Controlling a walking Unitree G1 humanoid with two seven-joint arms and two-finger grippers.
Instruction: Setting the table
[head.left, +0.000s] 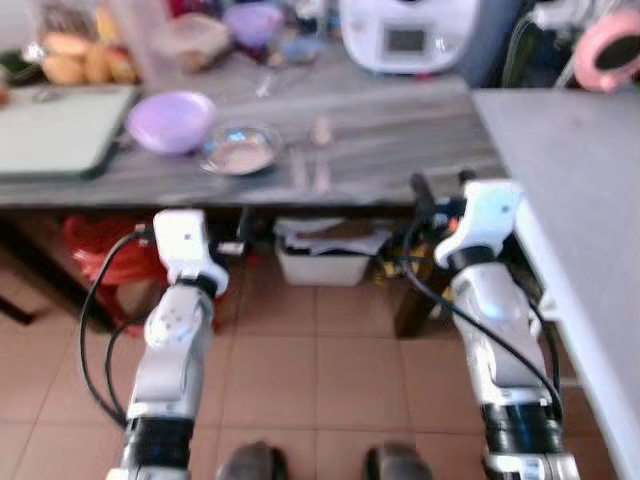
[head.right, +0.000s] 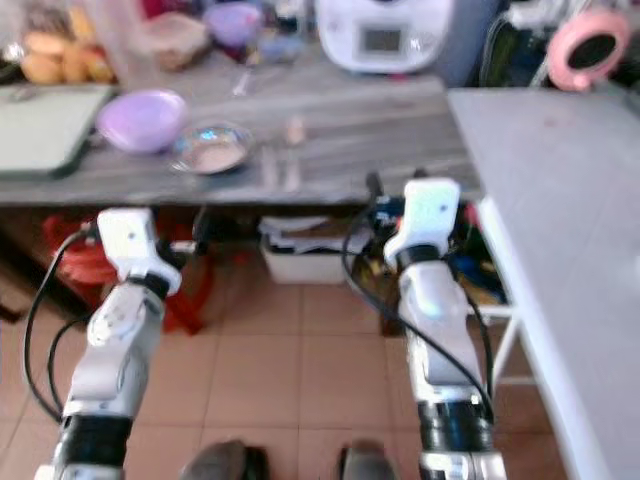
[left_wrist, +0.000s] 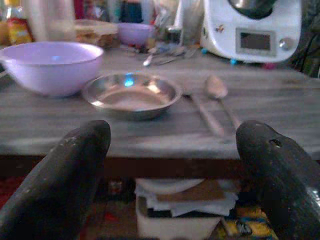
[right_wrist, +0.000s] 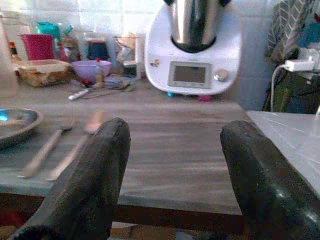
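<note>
A purple bowl (head.left: 171, 121) and a shallow metal dish (head.left: 239, 149) sit on the grey counter (head.left: 400, 140). A fork (head.left: 297, 168) and a spoon (head.left: 320, 150) lie just right of the dish. My left gripper (left_wrist: 172, 165) is open, held above and in front of the counter edge, facing the dish (left_wrist: 131, 93) and the bowl (left_wrist: 50, 66). My right gripper (head.left: 440, 184) is open too, near the counter's front edge further right, with nothing between its fingers (right_wrist: 95, 180).
A white kitchen machine (head.left: 410, 35) stands at the back of the counter. A green cutting board (head.left: 60, 130) lies at the left, with bread (head.left: 75, 60) behind it. A white table (head.left: 580, 200) runs along the right. Boxes and a red stool (head.left: 100, 255) are under the counter.
</note>
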